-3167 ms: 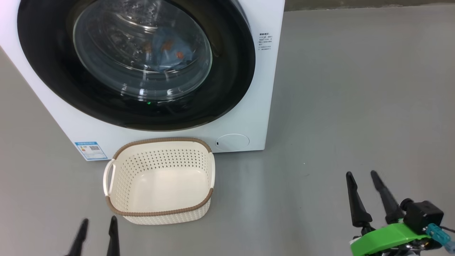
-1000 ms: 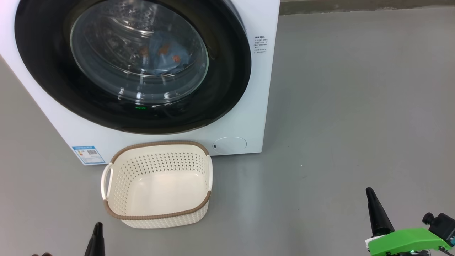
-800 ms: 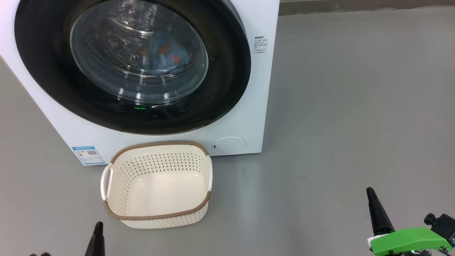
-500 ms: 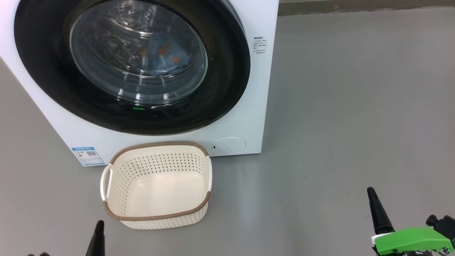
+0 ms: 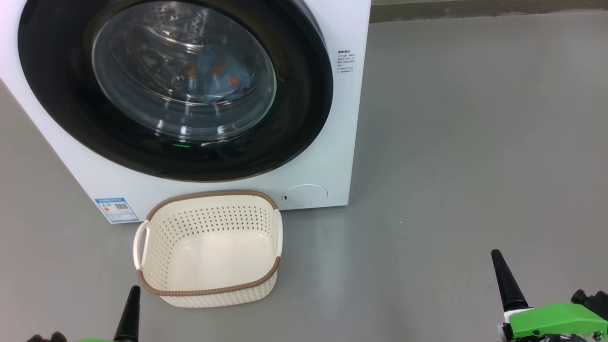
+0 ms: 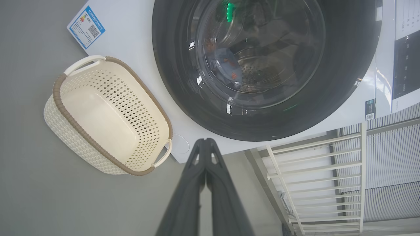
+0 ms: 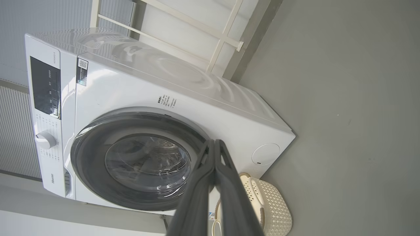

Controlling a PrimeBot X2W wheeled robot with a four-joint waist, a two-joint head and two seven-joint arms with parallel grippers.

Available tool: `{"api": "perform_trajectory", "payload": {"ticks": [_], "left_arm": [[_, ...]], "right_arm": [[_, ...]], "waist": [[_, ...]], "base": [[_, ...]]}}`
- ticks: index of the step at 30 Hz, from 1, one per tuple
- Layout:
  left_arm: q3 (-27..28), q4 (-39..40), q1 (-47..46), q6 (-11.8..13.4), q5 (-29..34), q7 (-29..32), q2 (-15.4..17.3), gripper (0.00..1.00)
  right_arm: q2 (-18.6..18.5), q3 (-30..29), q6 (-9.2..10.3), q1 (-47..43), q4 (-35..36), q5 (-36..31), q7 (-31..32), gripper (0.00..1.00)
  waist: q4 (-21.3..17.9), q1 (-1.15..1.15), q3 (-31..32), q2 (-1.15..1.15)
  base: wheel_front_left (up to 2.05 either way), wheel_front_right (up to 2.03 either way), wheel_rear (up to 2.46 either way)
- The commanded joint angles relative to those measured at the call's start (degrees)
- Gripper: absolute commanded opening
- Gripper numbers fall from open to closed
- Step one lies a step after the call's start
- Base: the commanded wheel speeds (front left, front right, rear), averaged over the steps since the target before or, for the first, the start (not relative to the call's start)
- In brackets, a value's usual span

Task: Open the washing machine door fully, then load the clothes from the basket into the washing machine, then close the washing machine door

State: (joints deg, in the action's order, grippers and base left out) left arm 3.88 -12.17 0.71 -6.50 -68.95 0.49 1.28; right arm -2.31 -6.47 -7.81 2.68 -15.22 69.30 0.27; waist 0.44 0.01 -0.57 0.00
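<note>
Wrap-up, by the look of things. Washing machine door closed flat against the white front of the washing machine. Clothes lying inside the drum behind the glass. Basket standing bare on the floor just in front of the machine, below the door. Judged from that: all three steps done, or the last one at its very end.

Left gripper and right gripper low at the near corners of the head view, well apart from door and basket, fingers of each pressed together on nothing.

Next move, if any: confirm a caught latch, perhaps with a light press on the door's rim. Cannot tell from here whether caught. Otherwise nothing left to fetch.

Writing:
- Blue label low on the front, toward the left of the head view, with a small QR square; text too small to read.
- Few lines of black print high on the front beside the door, likewise illegible.
- Brand name in the right wrist view, on the panel strip beyond the dial; seemingly "Hisense".
- Small QR sticker next to the dark control panel.
- Round flap low at the right, with no legible marking.
</note>
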Motion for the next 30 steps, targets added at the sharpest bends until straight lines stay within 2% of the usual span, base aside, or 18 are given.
{"api": "perform_trajectory", "payload": {"ticks": [1, 30], "left_arm": [[1.49, 0.87, -2.69, -0.4, -1.51, 0.38, 1.24, 0.0], [2.49, -1.44, -6.21, -0.89, -19.58, 5.1, 1.55, 0.0]], "right_arm": [[-0.48, 0.67, 0.23, 2.65, 1.32, 2.11, 0.53, 0.0], [-0.55, 0.07, 0.3, 3.36, 1.22, 19.42, 5.28, 0.0]], "waist": [[-0.01, 0.0, 0.01, 0.0], [-0.37, 0.0, 0.33, 0.0]], "base": [[0.0, 0.0, 0.0], [0.0, 0.0, 0.0]]}}
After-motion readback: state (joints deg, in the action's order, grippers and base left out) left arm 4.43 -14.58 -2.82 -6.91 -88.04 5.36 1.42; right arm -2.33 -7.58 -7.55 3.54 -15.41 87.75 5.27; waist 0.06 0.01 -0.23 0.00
